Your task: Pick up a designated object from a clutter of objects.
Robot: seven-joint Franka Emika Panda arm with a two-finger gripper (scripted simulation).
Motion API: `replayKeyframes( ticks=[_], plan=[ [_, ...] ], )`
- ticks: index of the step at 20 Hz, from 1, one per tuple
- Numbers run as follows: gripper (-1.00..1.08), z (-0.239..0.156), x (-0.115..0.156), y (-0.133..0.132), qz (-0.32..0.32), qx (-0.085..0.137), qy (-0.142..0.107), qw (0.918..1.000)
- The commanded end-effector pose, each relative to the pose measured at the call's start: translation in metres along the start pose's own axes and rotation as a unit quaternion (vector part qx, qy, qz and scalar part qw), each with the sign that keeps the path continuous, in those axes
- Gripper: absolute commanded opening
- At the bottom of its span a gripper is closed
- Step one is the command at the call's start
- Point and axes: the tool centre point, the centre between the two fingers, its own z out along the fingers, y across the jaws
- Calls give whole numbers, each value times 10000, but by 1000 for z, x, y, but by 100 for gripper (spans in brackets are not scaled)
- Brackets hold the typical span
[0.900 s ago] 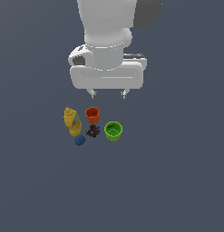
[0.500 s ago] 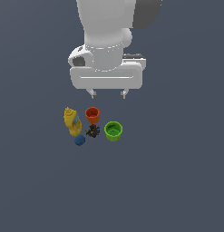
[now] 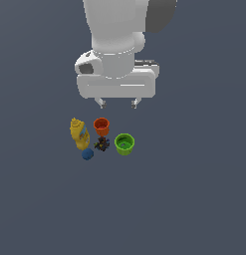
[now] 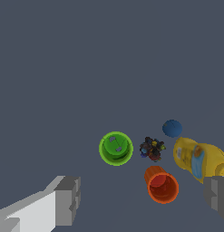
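Open, empty jaws above the clutter: descend straight onto the small dark spiky clump, avoiding the orange plastic cup at its 12 o'clock.

I work in a bare simulated scene: a flat, featureless grey floor stretches everywhere, with no walls or furniture.

Flat, even, dimmish simulator light falls on the slate-grey floor; no cast shadows or glare show. Both views are coarse and pixelated; beside the green cup, small details blur.
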Motion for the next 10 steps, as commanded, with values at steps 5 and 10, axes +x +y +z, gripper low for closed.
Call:
replayKeyframes(
  ticks=[5,10],
  plan=[
    [100,13,1,7,-250,-40,-9,9997],
    [100,30,2,17,-616,-93,-22,9981]
  ],
)
